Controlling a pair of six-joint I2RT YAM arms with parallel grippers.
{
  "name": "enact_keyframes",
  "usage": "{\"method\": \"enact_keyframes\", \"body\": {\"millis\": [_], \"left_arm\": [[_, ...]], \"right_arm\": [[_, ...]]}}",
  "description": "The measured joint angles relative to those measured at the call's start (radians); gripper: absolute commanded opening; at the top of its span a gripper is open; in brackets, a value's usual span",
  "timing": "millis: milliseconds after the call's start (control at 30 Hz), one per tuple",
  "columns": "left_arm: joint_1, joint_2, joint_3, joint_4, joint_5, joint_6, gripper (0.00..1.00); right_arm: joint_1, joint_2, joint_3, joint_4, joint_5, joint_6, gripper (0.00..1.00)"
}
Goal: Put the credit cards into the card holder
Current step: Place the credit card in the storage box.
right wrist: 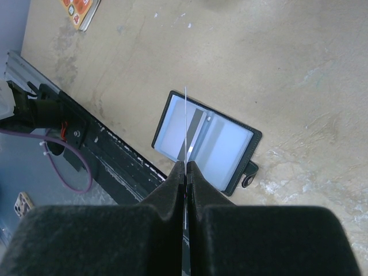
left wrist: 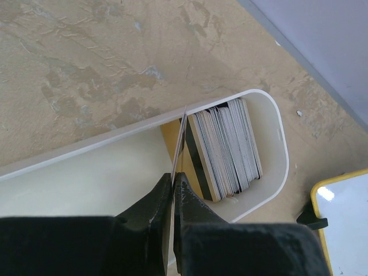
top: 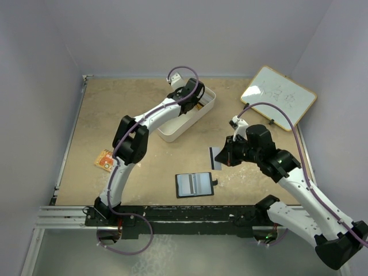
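Right jaws pinch a card point(top: 215, 158) near the open card holder point(top: 194, 185)

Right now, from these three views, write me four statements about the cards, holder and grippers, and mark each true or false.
1. The card holder lies open on the table. True.
2. The right gripper is open and empty. False: it is shut on one card.
3. The card stack stands in the white tray. True.
4. The left gripper is over the card holder. False: it is over the tray, shut on a second card.
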Motion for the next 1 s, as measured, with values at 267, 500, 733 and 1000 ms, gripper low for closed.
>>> {"method": "enact_keyframes", "body": {"millis": [267, 500, 733, 1000], "left_arm": [[0.002, 0.006, 0.003, -0.013, 0.023, -0.066, 0.00], [0.007, 0.006, -0.012, -0.018, 0.047, -0.120, 0.00], [0.017, 0.006, -0.019, -0.027, 0.069, -0.152, 0.29], [0.049, 0.008, -0.019, -0.005, 0.097, -0.132, 0.41]], "right_arm": [[0.000, 0.000, 0.000, -0.002, 0.000, -0.001, 0.00], [0.000, -0.003, -0.011, -0.002, 0.001, -0.003, 0.00], [0.000, -0.016, -0.011, -0.002, 0.005, -0.003, 0.00], [0.000, -0.025, -0.011, -0.006, 0.009, -0.003, 0.00]]}}
